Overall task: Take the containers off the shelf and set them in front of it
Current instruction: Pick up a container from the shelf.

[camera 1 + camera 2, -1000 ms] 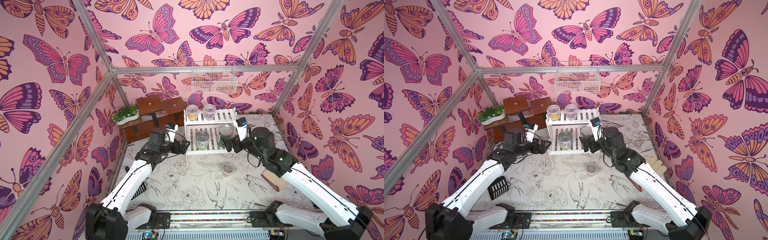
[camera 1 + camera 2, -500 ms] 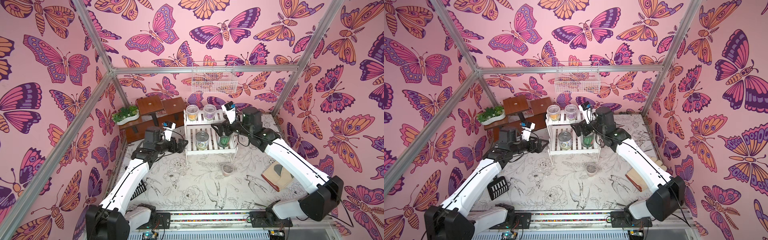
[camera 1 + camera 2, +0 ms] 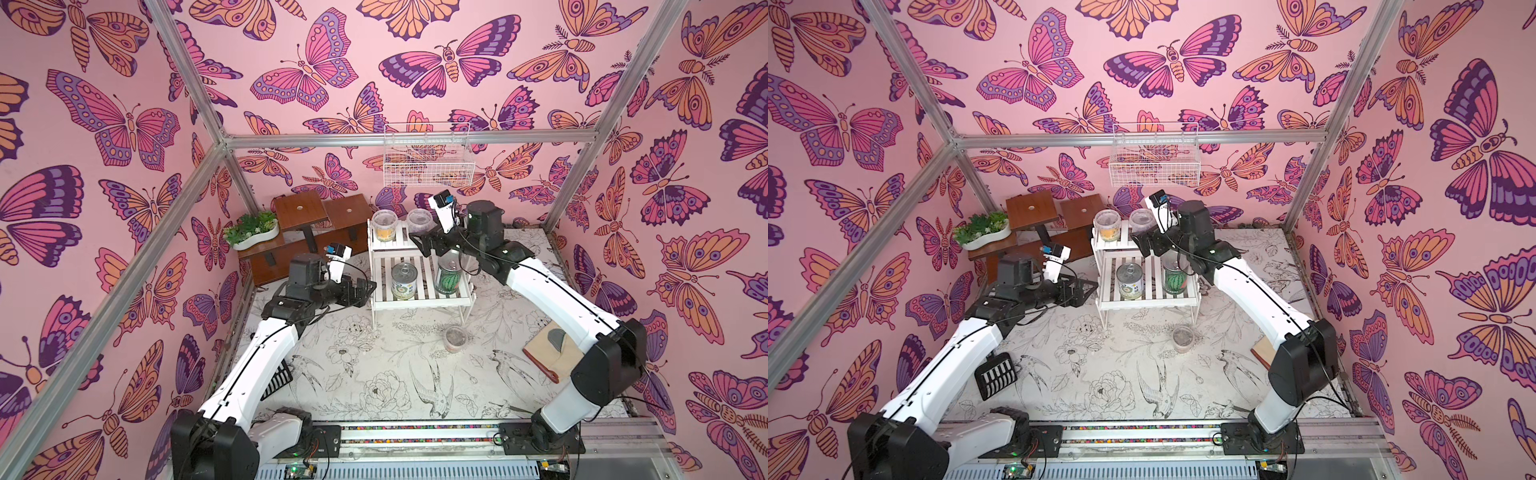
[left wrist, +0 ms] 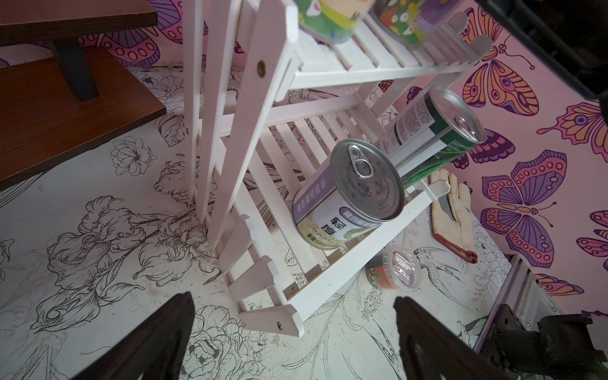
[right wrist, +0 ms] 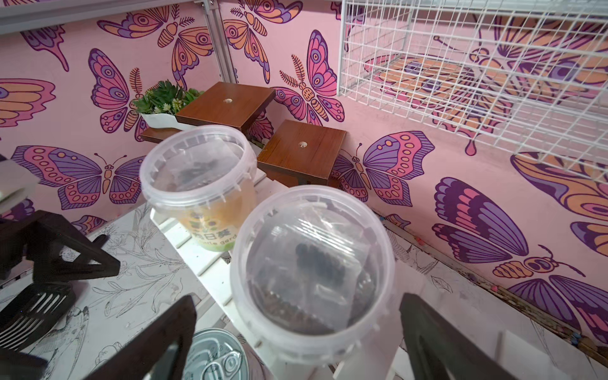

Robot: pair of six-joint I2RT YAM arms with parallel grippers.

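- Starting closest to my base: the red-orange cup (image 3: 455, 338) stands on the table (image 3: 374, 365) in front of the shelf (image 3: 419, 302). I'd call that one container out of five done.
- Left jaws are spread wide and empty, parked just beside the shelf's left end at about lower-tier height. That rack has skinny legs. If I come in sideways and clip the end post, the whole thing could scoot or tip with four containers on board.
- Lower tier holds the white-green can (image 3: 404, 281) and the watermelon can (image 3: 449, 276), both upright and apart from each other. They're round, slick metal, so an off-centre pinch could squirt one out over the front rail.
- My right arm (image 3: 540, 286) reaches in right above the watermelon can, so dropping low on the way out could knock it over.
- Top tier: right jaws are spread wide too, holding nothing. They're lined up on the purple cup (image 5: 312, 273), which shows in the gap between them in the wrist view. No contact that I can make out.
- The yellow cup (image 5: 197, 177) is just beside it, so a sloppy close could bump it off the slats. Thin plastic might also buckle or pop its lid if squeezed hard.
- Farthest back, the wire basket (image 3: 428, 166) hangs above the shelf, so lifting too high risks a bonk.
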